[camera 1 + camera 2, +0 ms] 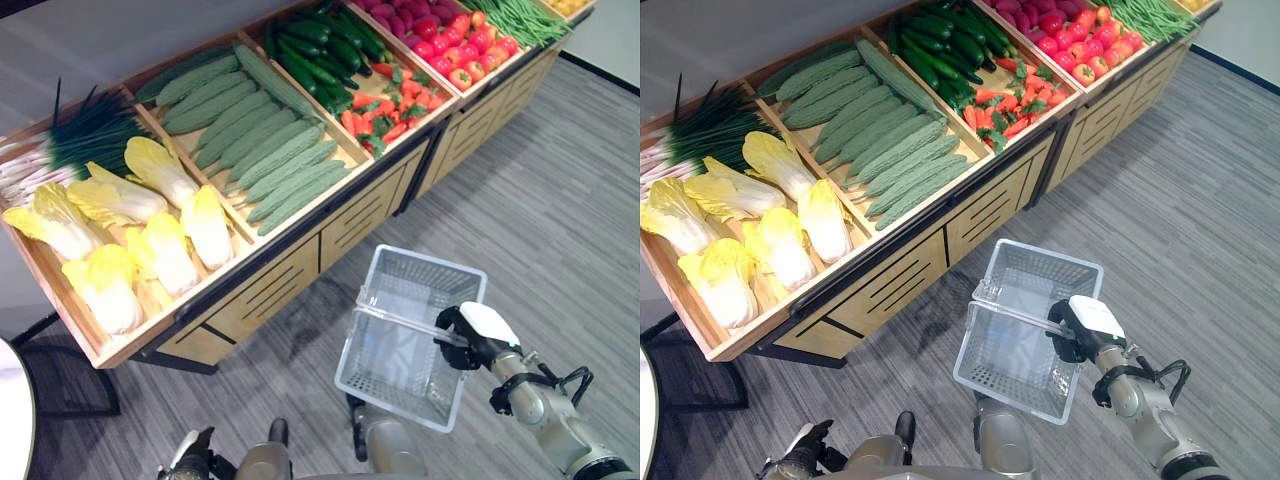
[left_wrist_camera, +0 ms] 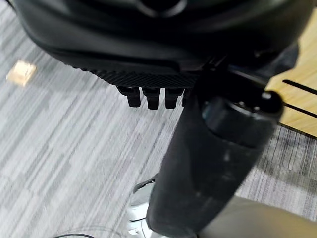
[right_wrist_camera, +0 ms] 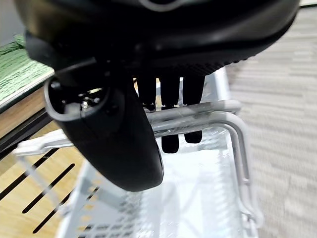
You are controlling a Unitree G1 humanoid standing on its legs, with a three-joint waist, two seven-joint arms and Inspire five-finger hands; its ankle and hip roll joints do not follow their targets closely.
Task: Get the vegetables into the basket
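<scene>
Basket (image 1: 410, 350), upright, hangs by its handle from right hand (image 1: 470, 335).

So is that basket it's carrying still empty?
Empty: the basket hanging by its handle from the right hand shows bare mesh inside, no vegetables.

The basket (image 1: 412, 336) hangs before the produce stand (image 1: 300, 250), right of the cabbages (image 1: 130, 235) lying in it.

Grey striped carpet floor (image 1: 560, 200), long slanted wooden display stand (image 1: 350, 220) with slotted front panels, black legs.
</scene>
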